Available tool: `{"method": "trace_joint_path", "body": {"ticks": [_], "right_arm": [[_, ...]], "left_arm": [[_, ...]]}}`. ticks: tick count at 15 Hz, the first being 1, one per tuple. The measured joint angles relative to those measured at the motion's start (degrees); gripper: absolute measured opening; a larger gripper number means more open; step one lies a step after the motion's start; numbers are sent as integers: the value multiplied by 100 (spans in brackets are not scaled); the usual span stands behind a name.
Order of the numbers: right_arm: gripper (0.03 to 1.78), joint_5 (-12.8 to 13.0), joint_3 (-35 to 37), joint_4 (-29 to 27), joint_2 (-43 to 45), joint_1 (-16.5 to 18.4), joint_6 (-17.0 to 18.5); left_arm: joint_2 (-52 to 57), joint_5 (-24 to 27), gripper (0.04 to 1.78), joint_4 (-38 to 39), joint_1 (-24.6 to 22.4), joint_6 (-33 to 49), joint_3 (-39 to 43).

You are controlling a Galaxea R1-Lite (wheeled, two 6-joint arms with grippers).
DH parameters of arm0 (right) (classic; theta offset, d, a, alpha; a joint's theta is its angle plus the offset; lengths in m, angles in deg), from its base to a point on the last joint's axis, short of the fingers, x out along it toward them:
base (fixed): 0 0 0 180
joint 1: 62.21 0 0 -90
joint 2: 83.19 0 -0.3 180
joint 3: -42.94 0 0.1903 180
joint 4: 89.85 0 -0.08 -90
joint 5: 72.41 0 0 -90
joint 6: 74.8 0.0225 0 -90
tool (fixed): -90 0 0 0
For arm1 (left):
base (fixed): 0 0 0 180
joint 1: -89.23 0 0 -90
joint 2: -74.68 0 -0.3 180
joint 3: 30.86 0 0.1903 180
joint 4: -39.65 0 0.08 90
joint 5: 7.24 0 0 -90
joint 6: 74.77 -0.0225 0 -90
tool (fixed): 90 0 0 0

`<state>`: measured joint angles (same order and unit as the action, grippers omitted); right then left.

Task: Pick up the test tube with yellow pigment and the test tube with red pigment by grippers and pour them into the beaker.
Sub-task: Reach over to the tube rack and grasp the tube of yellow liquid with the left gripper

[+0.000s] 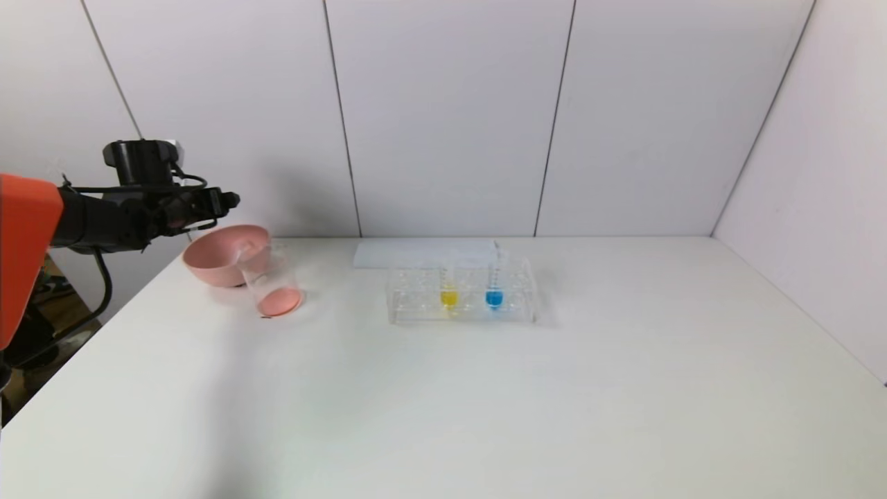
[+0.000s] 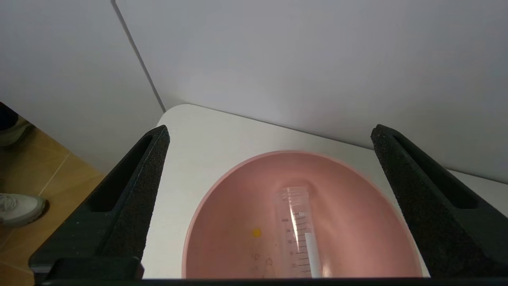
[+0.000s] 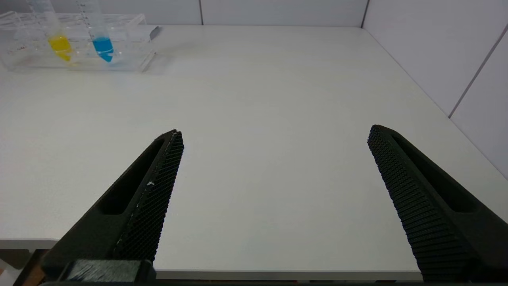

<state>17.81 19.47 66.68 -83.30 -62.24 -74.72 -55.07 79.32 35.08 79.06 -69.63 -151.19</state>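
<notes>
The test tube with yellow pigment point(image 1: 449, 290) stands upright in the clear rack point(image 1: 416, 305); it also shows in the right wrist view point(image 3: 58, 39). No tube holding red pigment is in view. An empty clear graduated tube point(image 2: 295, 234) lies in the pink bowl point(image 2: 222, 222). The beaker point(image 1: 272, 281) stands against the bowl's front with red-orange liquid at its base. My left gripper point(image 1: 225, 201) hangs open and empty above the bowl point(image 1: 215, 256), its jaws point(image 2: 270, 131) wide apart. My right gripper point(image 3: 274, 133) is open and empty over the table's near edge.
A tube of blue liquid point(image 1: 494, 291) stands in the rack to the right of the yellow one. A flat white sheet point(image 1: 388, 253) lies behind the rack. A small yellow spot point(image 2: 256, 232) marks the bowl's inside. Walls close the back and right.
</notes>
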Motion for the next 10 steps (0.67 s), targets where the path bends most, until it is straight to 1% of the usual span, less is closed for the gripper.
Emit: {"method": "trace_joint_path", "body": {"ticks": [4,10], "right_arm": [[170,2,0,0,0,0,2],[170,0,0,0,0,-2,2]], "left_arm": [[404,2,177,30,118,-372,217],[1018,5,177,24,444,-402,619]]}}
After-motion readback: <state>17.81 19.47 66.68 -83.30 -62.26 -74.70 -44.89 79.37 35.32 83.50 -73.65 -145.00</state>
